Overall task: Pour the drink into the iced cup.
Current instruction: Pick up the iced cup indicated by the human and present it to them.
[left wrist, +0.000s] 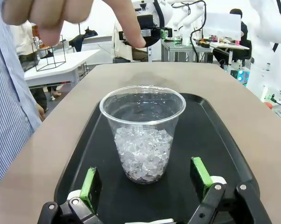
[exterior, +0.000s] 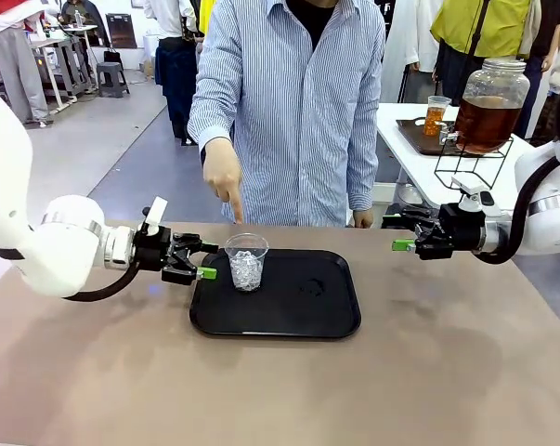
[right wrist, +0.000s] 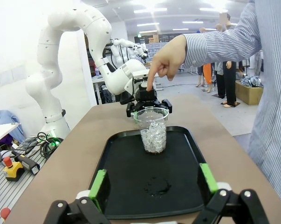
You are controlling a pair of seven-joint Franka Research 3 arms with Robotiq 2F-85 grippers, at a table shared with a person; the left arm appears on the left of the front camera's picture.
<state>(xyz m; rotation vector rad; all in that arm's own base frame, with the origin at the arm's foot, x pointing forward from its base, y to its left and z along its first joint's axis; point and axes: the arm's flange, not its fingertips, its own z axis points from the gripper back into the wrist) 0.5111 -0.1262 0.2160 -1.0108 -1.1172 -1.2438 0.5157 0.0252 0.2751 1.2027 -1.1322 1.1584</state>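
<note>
A clear plastic cup [exterior: 247,261] holding ice stands at the left end of a black tray [exterior: 298,311]. My left gripper [exterior: 203,260] is open just left of the cup, level with it; in the left wrist view the iced cup [left wrist: 143,133] stands upright just ahead of the green pads [left wrist: 90,183], not touched. The person's hand [exterior: 224,177] points a finger down at the cup from behind. My right gripper [exterior: 400,234] is open, hovering right of the tray; its wrist view looks along the tray [right wrist: 131,186] toward the cup [right wrist: 153,129]. The drink [exterior: 485,123] fills a glass dispenser jar on the side table.
A small cup [exterior: 435,115] of amber liquid sits on a dark tray beside the jar, on a white table [exterior: 410,153] at the back right. A small wet patch [right wrist: 157,186] marks the black tray's right half. The brown tabletop [exterior: 280,390] spreads bare in front.
</note>
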